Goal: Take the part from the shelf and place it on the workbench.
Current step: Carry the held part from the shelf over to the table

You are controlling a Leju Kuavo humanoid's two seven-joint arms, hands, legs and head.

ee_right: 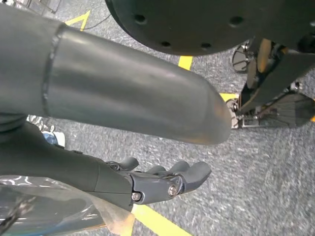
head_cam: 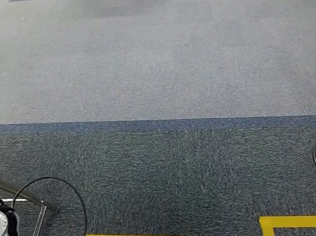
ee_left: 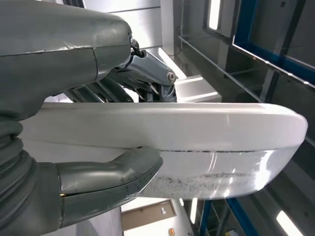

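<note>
Between the left hand (ee_left: pixel 111 128)'s thumb and fingers, the long white part (ee_left: pixel 208 142) juts far past the grip, so walking sway could lever it loose, while the right hand (ee_right: pixel 148 162) hangs slack and empty.

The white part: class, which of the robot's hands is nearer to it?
Left. The left hand grips the white part, thumb on one face and fingers on the other. The right hand hangs over the carpet, holding nothing.
</note>
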